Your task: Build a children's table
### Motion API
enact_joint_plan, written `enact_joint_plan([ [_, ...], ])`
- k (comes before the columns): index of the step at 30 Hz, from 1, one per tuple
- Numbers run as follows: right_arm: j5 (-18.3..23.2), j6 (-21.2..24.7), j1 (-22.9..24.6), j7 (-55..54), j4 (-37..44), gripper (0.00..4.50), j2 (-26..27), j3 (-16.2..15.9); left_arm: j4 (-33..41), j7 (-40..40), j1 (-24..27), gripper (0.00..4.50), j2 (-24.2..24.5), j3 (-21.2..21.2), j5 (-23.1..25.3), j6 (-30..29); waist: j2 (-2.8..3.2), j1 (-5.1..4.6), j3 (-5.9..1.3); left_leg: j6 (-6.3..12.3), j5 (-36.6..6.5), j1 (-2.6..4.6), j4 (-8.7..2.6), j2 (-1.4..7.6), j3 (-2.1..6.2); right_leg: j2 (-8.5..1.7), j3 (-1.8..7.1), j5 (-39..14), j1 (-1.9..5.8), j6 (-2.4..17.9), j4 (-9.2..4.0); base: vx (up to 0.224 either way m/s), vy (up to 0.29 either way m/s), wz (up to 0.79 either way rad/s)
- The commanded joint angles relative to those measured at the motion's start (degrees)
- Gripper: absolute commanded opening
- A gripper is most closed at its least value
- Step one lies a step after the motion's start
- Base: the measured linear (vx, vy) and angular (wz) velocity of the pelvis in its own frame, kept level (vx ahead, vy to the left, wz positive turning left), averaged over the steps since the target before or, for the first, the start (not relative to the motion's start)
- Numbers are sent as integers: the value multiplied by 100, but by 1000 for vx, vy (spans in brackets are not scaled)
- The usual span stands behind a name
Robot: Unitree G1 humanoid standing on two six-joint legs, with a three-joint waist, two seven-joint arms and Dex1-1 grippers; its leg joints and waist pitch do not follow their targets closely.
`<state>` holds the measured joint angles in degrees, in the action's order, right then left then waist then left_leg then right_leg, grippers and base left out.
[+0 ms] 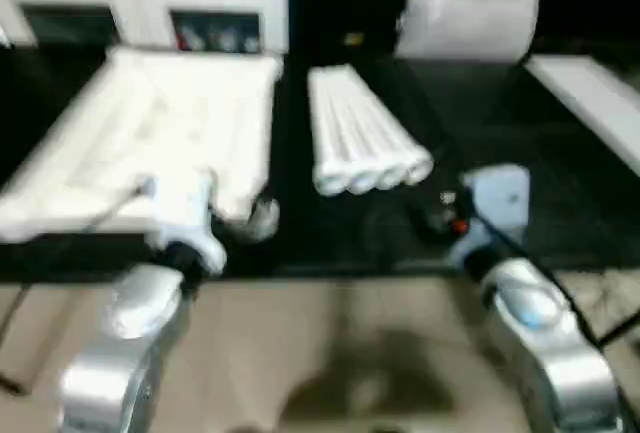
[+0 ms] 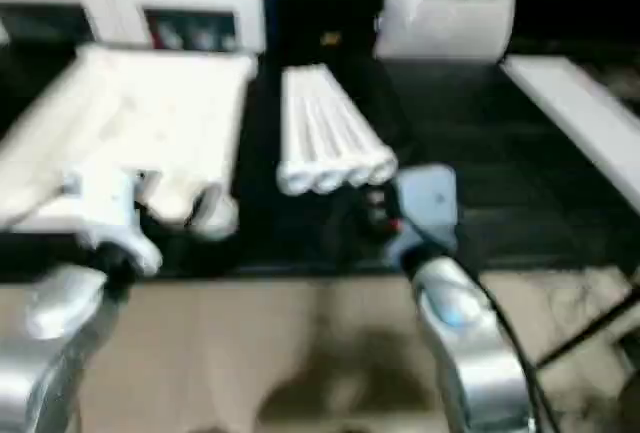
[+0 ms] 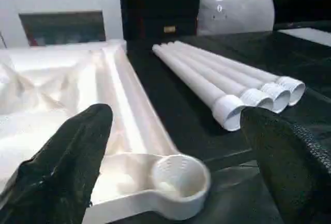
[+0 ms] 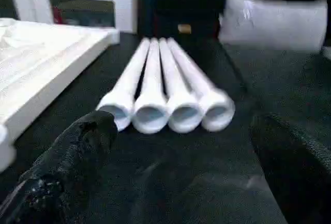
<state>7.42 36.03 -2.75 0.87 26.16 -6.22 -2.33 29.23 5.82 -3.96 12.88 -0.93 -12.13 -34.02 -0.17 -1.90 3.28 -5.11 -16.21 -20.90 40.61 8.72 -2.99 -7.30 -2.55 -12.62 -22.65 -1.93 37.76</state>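
Two silver forearms rise from the near edge, over a tan floor. Left end effector (image 3: 170,157) hovers with its black fingers (image 3: 67,167) spread wide apart, holding nothing, just above the near corner socket (image 3: 178,180) of the children's table top (image 1: 150,133). Right end effector (image 4: 176,167) likewise stands with fingers (image 4: 77,157) wide apart and empty, facing the open ends of the four white legs (image 1: 360,138).

That white ribbed top lies flat on the left part of the black tabletop (image 1: 500,123), rim upward. Four legs lie side by side, touching one another, just beside its right edge, wider open ends toward the robot.

Farther back sits a grey-white pillow-like bag (image 1: 468,18). A flat white board strip (image 1: 590,103) lies at the far right. White cabinets (image 1: 150,3) stand behind on the left.
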Motion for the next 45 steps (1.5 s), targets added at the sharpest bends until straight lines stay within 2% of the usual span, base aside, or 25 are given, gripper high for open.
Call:
enact_joint_plan([
  [1,315,159,-4,86,128,450,5,34,32,-68,98,444,42,31,132,-131,-100,-76,-37,451,-1695,108,-848,16,-67,509,-146,-2938,-120,1249,-669,-150,235,24],
  [2,369,59,27,206,163,450,-12,5,53,-53,122,444,54,8,154,-137,243,-238,-219,10,-3240,135,-1267,424,304,442,-139,-689,131,806,-52,-151,248,20],
  [4,529,9,61,417,237,450,0,31,144,-58,189,444,62,-43,155,-277,314,-148,-149,-379,-3427,93,-1336,427,339,340,-180,254,224,658,-173,-83,247,2],
  [8,293,-277,49,624,246,450,-226,-105,232,-31,286,444,50,-203,197,-190,-18,-103,-154,-662,-3252,74,-1137,236,35,12,90,-1822,255,321,-707,-52,136,6],
  [12,431,-276,14,874,272,450,-296,-209,187,-211,257,444,-97,-184,300,-149,-39,-105,-182,-626,-2867,29,-1142,263,3,6,123,-2097,250,305,-763,0,0,0],
  [15,398,-208,6,645,262,450,-164,-128,165,-298,226,444,-120,-191,371,-266,47,-160,-186,-762,-2713,65,-1315,553,222,233,-37,-879,267,585,-549,-16,-50,-2],
  [17,103,-139,-24,380,213,450,-199,-168,136,-378,222,444,-231,-91,310,-291,117,-164,-195,-274,-2692,86,-1574,939,337,282,-113,-540,229,724,-177,-21,-119,-1],
  [19,131,288,-69,328,220,450,-198,-147,166,-363,221,444,-252,-31,245,-288,20,-158,-202,88,-2834,35,-1512,829,153,211,-62,-620,264,731,-265,-11,-194,1],
  [20,136,325,-77,372,217,450,-216,-155,180,-345,221,444,-246,-31,251,-284,-286,-47,-229,125,-2474,-40,-784,64,-366,-29,82,-3042,110,666,-1000,-17,-199,1],
  [21,109,261,-74,414,203,450,-234,-176,202,-302,230,444,-229,-28,237,-301,-372,39,-213,184,-1886,84,-373,-84,-488,-260,154,-4476,-97,285,-1279,-24,-180,-6],
  [22,87,219,-68,466,203,450,-267,-217,222,-252,234,444,-199,-23,208,-375,-463,79,-292,220,-695,-144,-291,-13,-411,-442,382,-5546,85,-298,-1274,-24,-180,-6],
  [23,87,219,-68,466,203,450,-267,-217,222,-252,234,444,-199,-23,208,-375,-440,133,-400,183,-257,-334,-498,60,-362,-380,424,-4996,285,-456,-1072,61,-162,-17],
  [24,70,144,-54,577,210,450,-342,-312,242,-216,244,444,-205,-14,197,-352,-418,171,-415,43,68,-392,-792,180,-333,-152,295,-3625,256,-502,-877,84,-129,-13],
  [26,66,96,-49,615,207,450,-345,-388,263,-220,254,444,-214,26,197,-295,-286,184,-403,-34,-29,-296,-912,216,-379,78,186,-1659,204,-251,-738,58,-115,-8],
  [29,19,107,-104,566,197,450,-327,-471,278,-258,229,444,-241,80,211,-255,-247,179,-371,-244,-569,-190,-1004,316,-390,175,154,-1239,237,230,-657,39,-21,-4],
  [32,-25,71,-193,580,161,450,-351,-503,305,-218,217,444,-245,73,190,-231,-240,178,-295,-181,-1744,35,-1105,372,-416,206,111,-2254,248,418,-771,35,14,-2],
  [33,-1,51,-224,659,135,450,-382,-527,322,-209,222,444,-237,74,185,-235,-309,278,-232,118,-1984,-336,-1197,212,-274,33,-122,-2828,572,388,-808,0,0,0],
  [34,-1,51,-224,659,135,450,-382,-527,322,-209,222,444,-237,74,185,-235,-151,281,-177,148,-2361,-276,-1238,199,-253,-9,-207,-3521,562,264,-885,0,0,0],
  [35,-122,-12,-271,726,110,450,-484,-635,351,-204,225,444,-227,100,178,-263,-211,227,-205,360,-2495,-155,-1094,133,-210,-128,-298,-4020,596,303,-1031,28,44,33],
  [39,-127,-78,-274,754,78,450,-449,-732,350,-169,226,444,-205,140,169,-247,-138,300,-175,773,-1610,-186,-1035,146,-218,-185,-557,-3766,960,772,-1224,88,46,60],
  [40,-90,-74,-251,719,78,450,-394,-699,348,-151,222,444,-192,133,170,-247,-57,170,-228,521,-1803,337,-1077,380,-266,22,-423,-3342,623,888,-1115,121,45,66],
  [41,-87,-120,-235,715,73,450,-381,-693,348,-123,217,444,-180,130,159,-240,-39,85,-230,424,-2111,536,-1282,617,-49,242,-423,-2249,541,1090,-762,152,17,41],
  [42,-88,-138,-230,721,71,450,-380,-691,347,-104,213,444,-177,132,146,-243,-39,85,-230,424,-2111,536,-1282,617,-49,242,-423,-2249,541,1090,-762,185,12,11],
  [43,-99,-153,-229,732,62,450,-391,-689,337,-87,208,444,-168,126,146,-252,-42,-38,-271,1076,-1474,899,-1341,824,259,307,-303,-852,199,951,-233,185,12,11],
  [45,-143,-196,-198,706,57,450,-402,-680,318,-34,208,444,-127,86,156,-226,-152,-64,-291,2122,-454,939,-1175,672,194,145,-132,-355,90,705,-207,177,1,6],
])
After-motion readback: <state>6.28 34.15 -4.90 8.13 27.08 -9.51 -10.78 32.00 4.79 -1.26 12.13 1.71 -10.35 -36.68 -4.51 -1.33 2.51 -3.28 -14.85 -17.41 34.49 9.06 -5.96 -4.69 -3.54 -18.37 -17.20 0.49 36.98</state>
